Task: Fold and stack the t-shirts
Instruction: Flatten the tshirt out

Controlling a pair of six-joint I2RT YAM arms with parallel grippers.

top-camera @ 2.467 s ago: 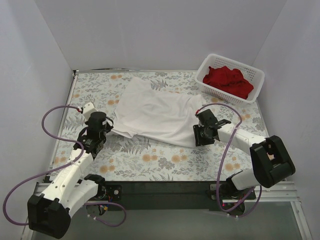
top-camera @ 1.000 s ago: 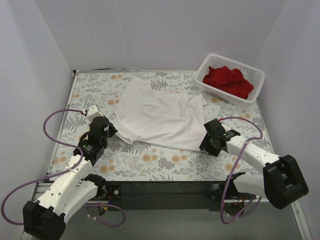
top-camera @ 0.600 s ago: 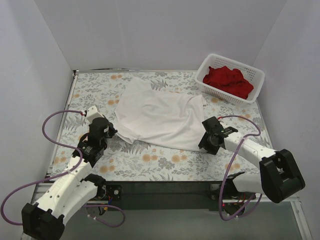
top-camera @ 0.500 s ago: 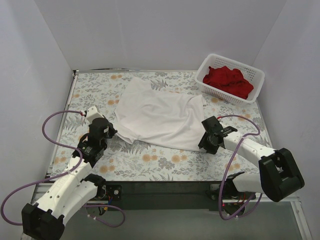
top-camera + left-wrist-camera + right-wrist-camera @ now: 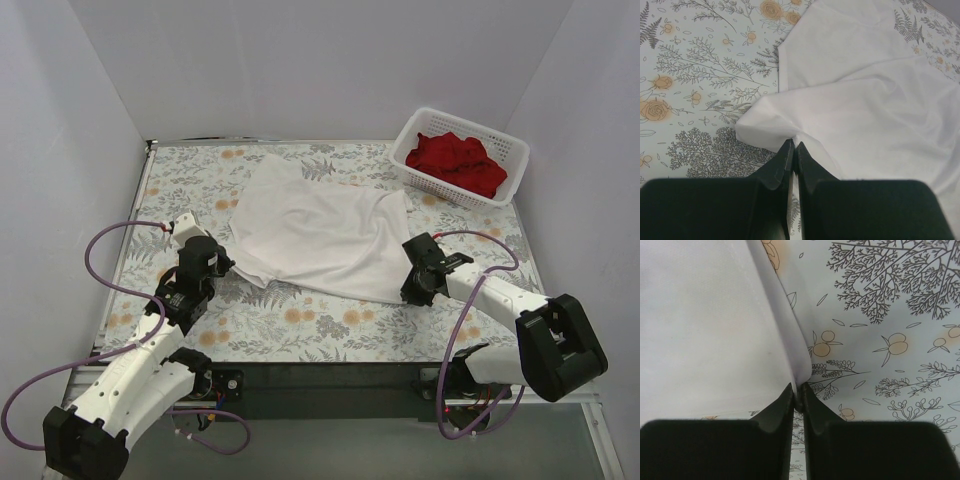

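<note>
The white t-shirt (image 5: 318, 230) lies spread on the flowered table, mid-centre. My left gripper (image 5: 222, 262) is shut on its near-left hem corner; in the left wrist view the gripper (image 5: 794, 145) pinches a bunched fold of the t-shirt (image 5: 865, 105). My right gripper (image 5: 408, 281) is shut on the near-right hem corner; in the right wrist view the gripper (image 5: 797, 388) holds the edge of the t-shirt (image 5: 705, 325). The deep red t-shirts (image 5: 455, 163) lie heaped in the basket at the back right.
A white plastic lattice basket (image 5: 416, 127) stands at the back right corner. White walls close in the table on the left, back and right. The flowered tablecloth (image 5: 300, 325) shows bare in front of the shirt. Purple cables loop beside both arms.
The right gripper shifted slightly toward the front. The left arm has hardly moved in the last second.
</note>
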